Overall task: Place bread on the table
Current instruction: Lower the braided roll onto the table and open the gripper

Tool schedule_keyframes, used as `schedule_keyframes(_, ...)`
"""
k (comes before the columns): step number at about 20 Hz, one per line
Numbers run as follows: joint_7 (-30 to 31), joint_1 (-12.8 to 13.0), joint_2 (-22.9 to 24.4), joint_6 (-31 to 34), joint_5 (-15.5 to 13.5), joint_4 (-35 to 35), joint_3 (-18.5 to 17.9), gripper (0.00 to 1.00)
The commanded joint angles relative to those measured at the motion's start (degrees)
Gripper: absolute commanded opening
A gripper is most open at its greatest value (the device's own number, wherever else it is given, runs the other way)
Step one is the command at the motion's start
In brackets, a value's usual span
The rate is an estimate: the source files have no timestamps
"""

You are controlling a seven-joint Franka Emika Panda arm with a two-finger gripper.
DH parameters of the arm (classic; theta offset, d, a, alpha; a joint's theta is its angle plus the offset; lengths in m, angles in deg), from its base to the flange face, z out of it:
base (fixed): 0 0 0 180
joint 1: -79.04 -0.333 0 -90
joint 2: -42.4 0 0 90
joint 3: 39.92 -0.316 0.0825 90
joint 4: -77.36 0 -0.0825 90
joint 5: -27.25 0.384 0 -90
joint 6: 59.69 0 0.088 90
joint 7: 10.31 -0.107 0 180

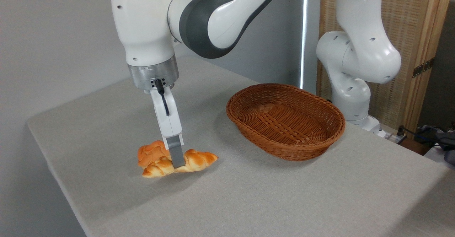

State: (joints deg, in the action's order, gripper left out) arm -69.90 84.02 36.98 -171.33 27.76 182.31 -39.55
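Observation:
The bread point(192, 160), a braided golden-brown loaf, lies low at the table point(249, 194) surface, left of the basket. My gripper point(176, 162) is starting to open on the loaf's middle, fingers pointing straight down. Whether the loaf rests on the grey cloth or hangs just above it I cannot tell. Its left end overlaps the small orange bun point(149, 152) in this view.
An oval brown wicker basket point(286, 119) stands to the right, with nothing in it. The arm's white base point(352, 84) rises behind the basket. The table's left edge runs well to the left of the bun.

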Motion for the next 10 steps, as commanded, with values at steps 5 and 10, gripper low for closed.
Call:
schedule_keyframes(5,0.9,0.0,-0.4,-1.2,0.2,-0.8,-0.2,1.00)
schedule_keyframes(10,2.2,-0.4,0.1,-0.4,-0.7,-3.1,-0.5,1.00)
